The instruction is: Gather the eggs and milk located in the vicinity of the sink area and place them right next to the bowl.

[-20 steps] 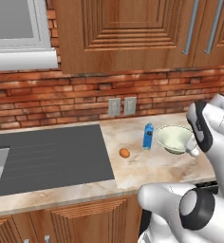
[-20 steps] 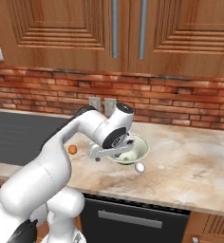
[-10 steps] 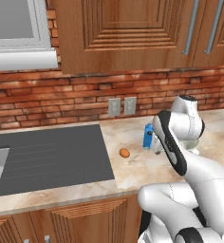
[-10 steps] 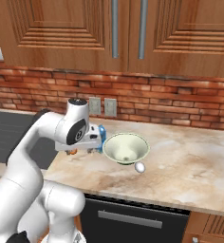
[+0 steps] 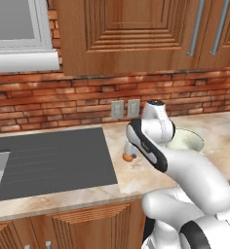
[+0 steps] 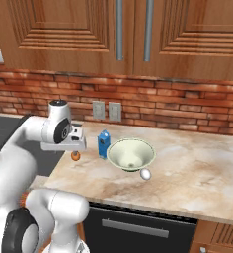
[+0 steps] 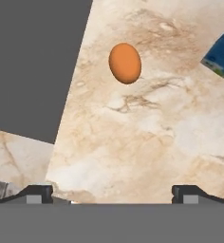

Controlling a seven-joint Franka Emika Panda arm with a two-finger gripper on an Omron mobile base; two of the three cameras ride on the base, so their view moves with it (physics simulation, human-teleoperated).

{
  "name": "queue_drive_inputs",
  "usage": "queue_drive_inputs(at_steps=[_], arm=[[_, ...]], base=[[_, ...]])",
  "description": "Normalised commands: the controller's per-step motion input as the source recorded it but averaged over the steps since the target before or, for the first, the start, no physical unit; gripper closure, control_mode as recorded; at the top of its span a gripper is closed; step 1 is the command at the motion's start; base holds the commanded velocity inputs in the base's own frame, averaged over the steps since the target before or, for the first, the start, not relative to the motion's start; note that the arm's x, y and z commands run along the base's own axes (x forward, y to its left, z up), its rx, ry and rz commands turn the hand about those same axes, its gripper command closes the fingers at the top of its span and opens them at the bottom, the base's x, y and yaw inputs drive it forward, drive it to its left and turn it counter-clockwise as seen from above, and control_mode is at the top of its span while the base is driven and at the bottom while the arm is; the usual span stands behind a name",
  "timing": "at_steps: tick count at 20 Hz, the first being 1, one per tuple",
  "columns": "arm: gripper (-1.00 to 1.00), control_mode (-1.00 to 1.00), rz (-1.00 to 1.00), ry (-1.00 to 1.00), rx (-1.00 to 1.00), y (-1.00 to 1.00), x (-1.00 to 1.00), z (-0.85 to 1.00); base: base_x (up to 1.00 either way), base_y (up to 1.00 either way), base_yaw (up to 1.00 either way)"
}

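The orange-brown egg lies on the marble counter just right of the dark sink. My gripper hangs open above it, a little to the near side, with nothing between its fingertips. From the right base view, the gripper is just over this egg. The blue milk stands upright against the left side of the bowl. The white egg rests at the bowl's front right. In the left base view the gripper is above the egg, and my arm hides part of the bowl.
The sink takes up the counter's left part. A brick wall with two outlets runs behind, under wooden cabinets. Bare marble counter stretches right of the bowl. The counter's front edge is well away from the eggs.
The arm has swung left, from over the bowl to above the orange-brown egg. The gripper stayed open. Eggs, milk and bowl have not moved.
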Motion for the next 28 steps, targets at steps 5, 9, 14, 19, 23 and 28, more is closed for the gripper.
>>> queue_drive_inputs(at_steps=[5,9,14,19,23,28], arm=[[-1.00,-1.00,-0.01,0.19,-0.04,0.14,0.47,-0.35],[-1.00,-1.00,0.00,0.07,0.00,0.00,0.25,-0.20],[-1.00,-1.00,0.00,0.00,0.00,0.00,0.30,-0.15],[-1.00,-1.00,0.00,-0.04,0.00,0.00,0.38,-0.28],[-1.00,-1.00,0.00,-0.14,0.00,0.00,0.15,-0.15],[-1.00,-1.00,0.00,-0.15,0.00,0.00,0.00,0.00]], base=[[0.00,0.00,0.00],[0.00,0.00,0.00],[0.00,0.00,0.00],[0.00,0.00,0.00],[0.00,0.00,0.00],[0.00,0.00,0.00]])
